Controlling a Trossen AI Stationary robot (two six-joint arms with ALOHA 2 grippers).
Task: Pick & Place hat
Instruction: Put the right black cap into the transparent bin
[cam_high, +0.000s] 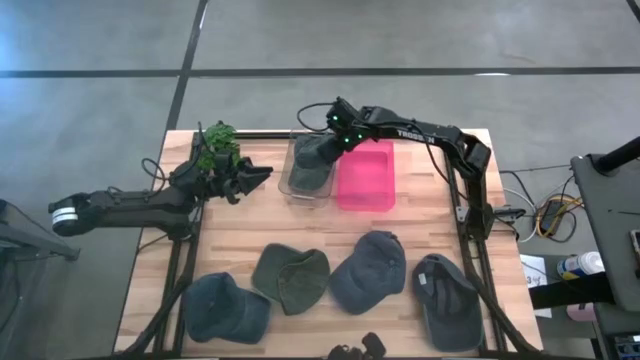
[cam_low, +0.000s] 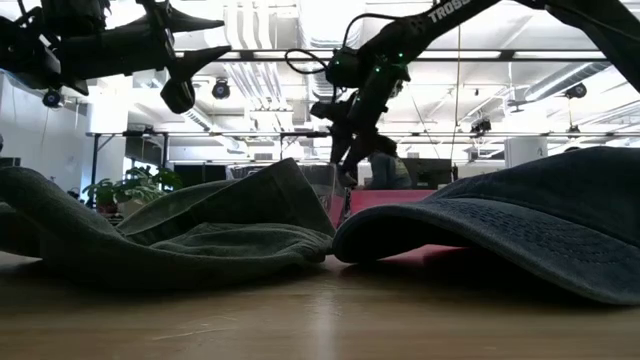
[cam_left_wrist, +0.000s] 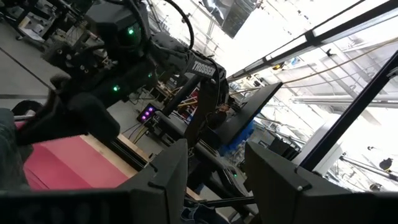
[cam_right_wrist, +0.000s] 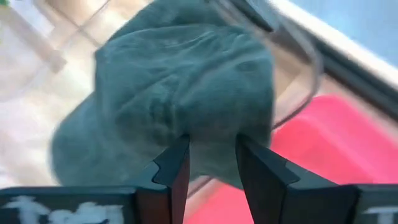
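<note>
Here the right gripper (cam_high: 322, 132), at upper centre of the overhead frame, holds its jaws part open over a grey hat (cam_high: 312, 158) in the clear bin (cam_high: 291, 178) beside the pink bin (cam_high: 366, 176). Left gripper (cam_high: 262, 174) hovers centre-left, jaws apart, empty.

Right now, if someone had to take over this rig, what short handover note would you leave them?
Right tool: over the clear bin, fingers apart above a grey hat that lies in the bin; already let go.
Left tool: open, empty, waiting above the table's left rear by the green plant.
Pink bin: beside the clear one, looks empty.
Done: one hat brought to the clear bin.
Left: move the right tool away, then four hats in the front row: blue-grey, olive, grey-blue, dark blue.
</note>
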